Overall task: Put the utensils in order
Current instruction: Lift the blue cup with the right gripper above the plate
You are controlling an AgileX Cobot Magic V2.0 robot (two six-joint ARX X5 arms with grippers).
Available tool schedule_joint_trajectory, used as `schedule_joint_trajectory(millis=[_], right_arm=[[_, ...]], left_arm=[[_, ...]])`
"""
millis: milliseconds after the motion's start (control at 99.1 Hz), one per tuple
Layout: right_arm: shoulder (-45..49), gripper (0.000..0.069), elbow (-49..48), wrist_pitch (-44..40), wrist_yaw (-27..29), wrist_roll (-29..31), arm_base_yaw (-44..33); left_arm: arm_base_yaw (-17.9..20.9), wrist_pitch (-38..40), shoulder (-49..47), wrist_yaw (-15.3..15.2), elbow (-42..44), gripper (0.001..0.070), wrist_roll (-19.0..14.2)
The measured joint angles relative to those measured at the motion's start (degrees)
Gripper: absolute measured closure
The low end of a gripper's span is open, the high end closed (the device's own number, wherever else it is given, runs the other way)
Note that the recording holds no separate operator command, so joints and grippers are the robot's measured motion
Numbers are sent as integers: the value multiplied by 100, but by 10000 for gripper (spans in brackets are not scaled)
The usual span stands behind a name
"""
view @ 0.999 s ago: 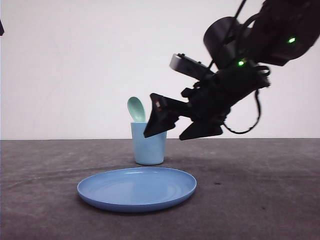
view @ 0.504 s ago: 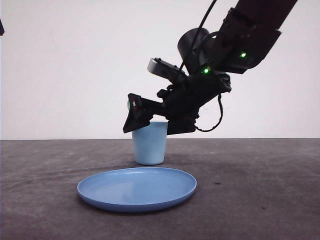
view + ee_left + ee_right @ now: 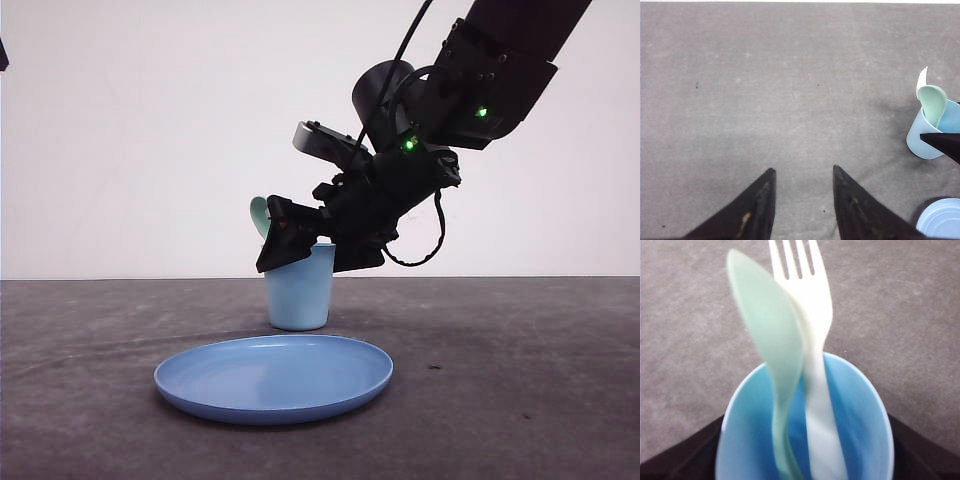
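Slim glossy plastic fork [image 3: 812, 330] and spoon [image 3: 772, 335] — smooth round cup [image 3: 860, 410].

1. Wall [image 3: 150, 130]: plain white, unmarked, evenly lit, behind the right gripper [image 3: 300, 255].
2. Table [image 3: 520, 400]: dark grey, matte, mottled, with small specks; it lies below the gripper.
3. Wall meets table in a straight horizontal line.
4. Soft, faint shadows on the table.

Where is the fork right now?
The fork stands in the cup beside the spoon, tines up, behind the plate in the front view, with the right gripper at the cup's rim.
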Motion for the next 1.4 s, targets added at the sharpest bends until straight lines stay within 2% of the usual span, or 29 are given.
schedule_joint_trajectory(millis=[262,484,625,888,1089,1402], right_arm=[[-682,228,-9,-623,-4,-15,57],[-1519,228,-26,-1733,-2,-15,103],[-2009,228,-284,-1921,136,-15,260],[-3093,228,-1244,-1840,529,-11,785],[-3703,228,-2140,-1475,824,46,1220],[-3670,228,-2736,-754,1123,160,1624]], left_arm=[[0,0,0,0,0,510,0],[0,0,0,0,0,510,0],[0,-2,0,0,0,510,0],[0,4,0,0,0,510,0],[0,0,0,0,0,510,0],[0,-2,0,2,0,510,0]])
